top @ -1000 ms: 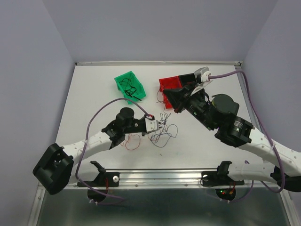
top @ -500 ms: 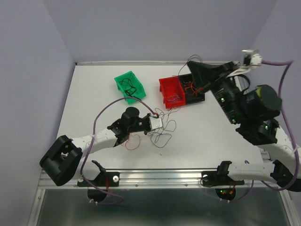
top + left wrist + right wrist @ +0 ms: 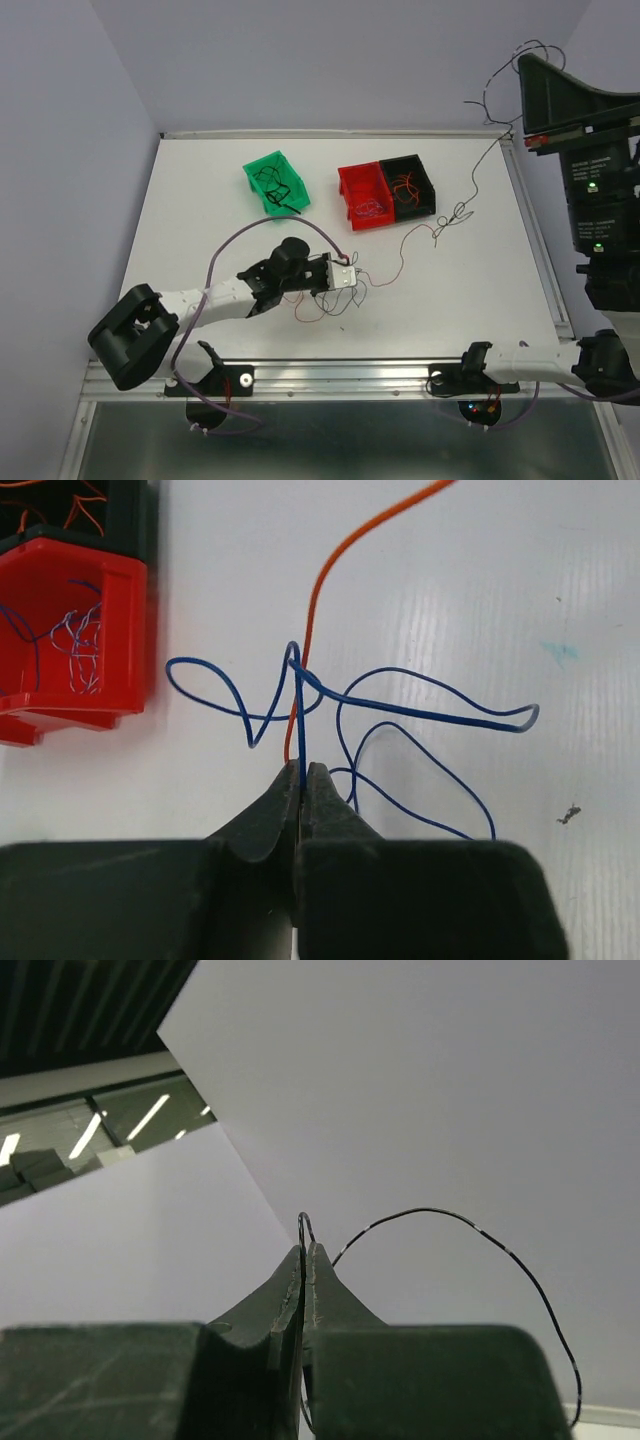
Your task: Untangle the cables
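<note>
With the table (image 3: 200, 220) as the base, the right arm (image 3: 600, 200), raised high and far to the right of the red bin (image 3: 345, 190), is best drawn away slowly, so that the long strand slides free rather than knots. The left hand (image 3: 350, 277), clamped together on a blue wire (image 3: 420, 712) on the near side of the red bin, should be held low and firm. The right hand (image 3: 305, 1250) is pinched together on a black wire (image 3: 480, 1230). The remaining cables (image 3: 330, 300) lie clumped beside the left hand. An orange wire (image 3: 330, 570) crossing the blue loops may snag. A second earlier, the right hand was held high over the red bin and the left hand was apart. The strand has since been drawn out.
</note>
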`<state>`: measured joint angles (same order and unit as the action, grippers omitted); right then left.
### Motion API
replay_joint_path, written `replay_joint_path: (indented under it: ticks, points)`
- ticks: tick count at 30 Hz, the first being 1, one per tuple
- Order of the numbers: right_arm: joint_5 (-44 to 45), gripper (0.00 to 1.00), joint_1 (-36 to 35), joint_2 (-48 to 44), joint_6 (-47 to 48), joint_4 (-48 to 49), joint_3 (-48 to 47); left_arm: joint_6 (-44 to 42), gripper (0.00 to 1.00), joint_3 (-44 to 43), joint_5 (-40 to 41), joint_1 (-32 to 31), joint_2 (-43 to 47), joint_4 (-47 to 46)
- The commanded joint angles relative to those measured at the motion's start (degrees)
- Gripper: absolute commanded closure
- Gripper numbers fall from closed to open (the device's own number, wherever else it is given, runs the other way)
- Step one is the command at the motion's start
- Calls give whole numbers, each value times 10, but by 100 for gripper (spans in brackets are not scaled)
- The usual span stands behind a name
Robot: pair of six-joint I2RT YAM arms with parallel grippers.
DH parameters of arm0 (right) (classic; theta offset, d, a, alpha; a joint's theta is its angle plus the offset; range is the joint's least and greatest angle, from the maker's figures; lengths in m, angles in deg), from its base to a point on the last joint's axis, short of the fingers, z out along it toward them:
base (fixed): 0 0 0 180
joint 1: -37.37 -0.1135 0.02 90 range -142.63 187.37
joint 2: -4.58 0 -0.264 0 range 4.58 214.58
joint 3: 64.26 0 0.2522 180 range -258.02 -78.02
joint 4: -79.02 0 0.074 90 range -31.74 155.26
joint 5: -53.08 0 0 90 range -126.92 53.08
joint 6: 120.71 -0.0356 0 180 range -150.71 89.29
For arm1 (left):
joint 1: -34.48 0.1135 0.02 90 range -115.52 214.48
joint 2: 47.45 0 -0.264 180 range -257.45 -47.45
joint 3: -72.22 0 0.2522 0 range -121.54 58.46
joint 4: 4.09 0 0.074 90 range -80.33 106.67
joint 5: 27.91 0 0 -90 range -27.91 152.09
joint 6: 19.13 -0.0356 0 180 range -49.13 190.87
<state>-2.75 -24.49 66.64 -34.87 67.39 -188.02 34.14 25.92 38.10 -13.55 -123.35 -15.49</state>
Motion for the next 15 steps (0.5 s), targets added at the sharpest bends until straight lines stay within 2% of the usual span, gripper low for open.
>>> replay_joint_path:
  ticks: [1, 4, 5, 7, 10, 11, 15]
  points:
    - [12, 99, 0, 17, 7, -5, 38, -14, 80, -16, 26, -11, 50, 19]
    - [-6, 100, 0, 6, -11, -5, 75, -14, 54, 7, 25, -7, 118, 4]
    - [-9, 99, 0, 3, -25, -5, 83, -12, 42, 27, 24, -7, 138, -14]
    - [-19, 99, 1, -1, -43, -5, 105, -4, 29, 51, 16, -5, 195, -36]
    - [-31, 100, 0, 1, -57, -5, 122, 15, 23, 58, 9, -1, 241, -53]
    - [-40, 99, 0, 2, -68, -5, 130, 44, 19, 51, 22, 0, 245, -72]
    - [-69, 99, 0, 17, -93, -5, 144, 89, 16, -7, 64, 5, 207, -91]
